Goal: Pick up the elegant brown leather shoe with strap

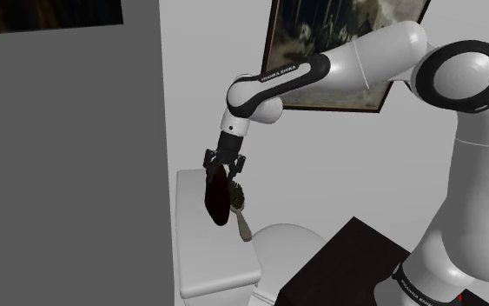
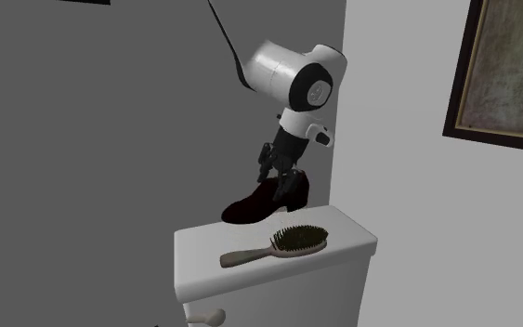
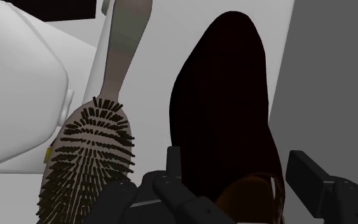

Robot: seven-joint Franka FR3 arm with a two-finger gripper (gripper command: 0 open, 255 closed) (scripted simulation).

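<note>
Within end effector [image 3: 234,164], dark shoe [image 3: 225,95], heel clasped

Home bathroom. White toilet tank [image 2: 278,288], flush lever [image 2: 205,318], hairbrush [image 2: 282,245] on lid. Framed picture [image 2: 510,74] at two o'clock.

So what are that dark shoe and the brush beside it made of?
The shoe looks like smooth leather, though uncertain: very dark brown, near black, slight sheen by the heel. The hairbrush has a matte tan body, wood or plastic, and dark stiff bristles.
</note>
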